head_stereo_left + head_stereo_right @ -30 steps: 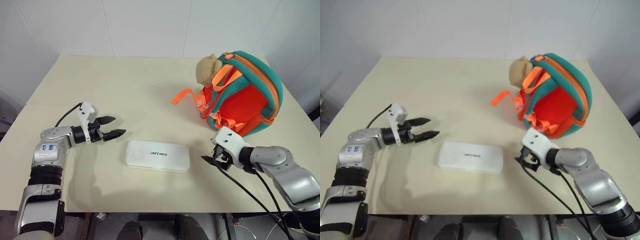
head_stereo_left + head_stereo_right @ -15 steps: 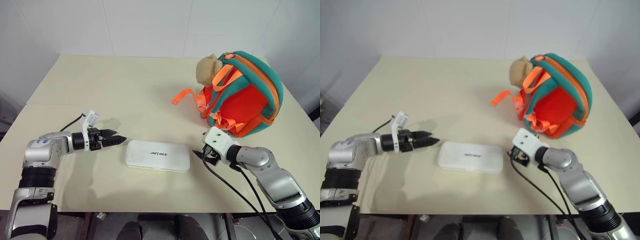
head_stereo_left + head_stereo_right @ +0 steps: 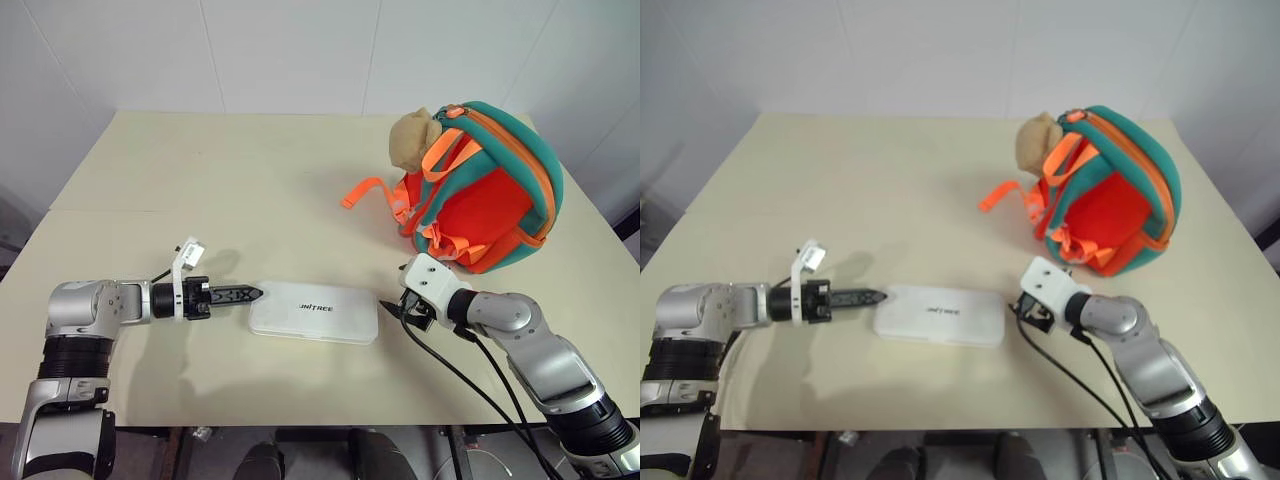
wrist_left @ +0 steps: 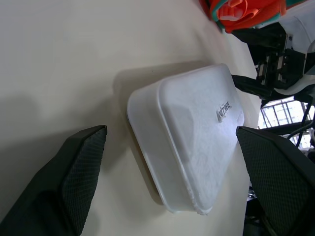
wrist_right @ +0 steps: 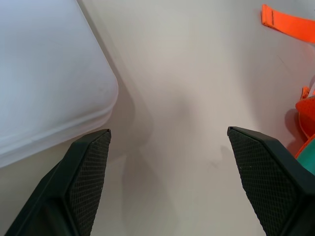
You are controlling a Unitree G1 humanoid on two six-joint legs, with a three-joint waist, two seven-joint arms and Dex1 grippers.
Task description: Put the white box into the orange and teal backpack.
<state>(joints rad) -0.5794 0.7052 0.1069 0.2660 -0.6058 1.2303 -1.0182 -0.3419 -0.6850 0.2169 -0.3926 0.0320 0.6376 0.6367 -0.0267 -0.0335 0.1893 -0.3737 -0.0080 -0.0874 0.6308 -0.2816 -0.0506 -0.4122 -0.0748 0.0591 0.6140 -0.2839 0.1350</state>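
white box point(image 3: 314, 311) flat on table point(image 3: 230, 180), long axis running gripper to gripper | left gripper point(image 3: 248, 294) released, at its near short end | right gripper point(image 3: 395, 310) released, beside far end | orange and teal backpack point(image 3: 487, 190) just beyond right gripper

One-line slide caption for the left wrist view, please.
Open left gripper faces the end of the flat white plastic box on the beige table.

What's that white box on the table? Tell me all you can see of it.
The white box is flat, long, with rounded corners and small dark lettering on its matte, plastic-looking lid. It lies closed and flat on the table, in front of the backpack. The left tool is at one short end, the right tool near the other; neither grips it.
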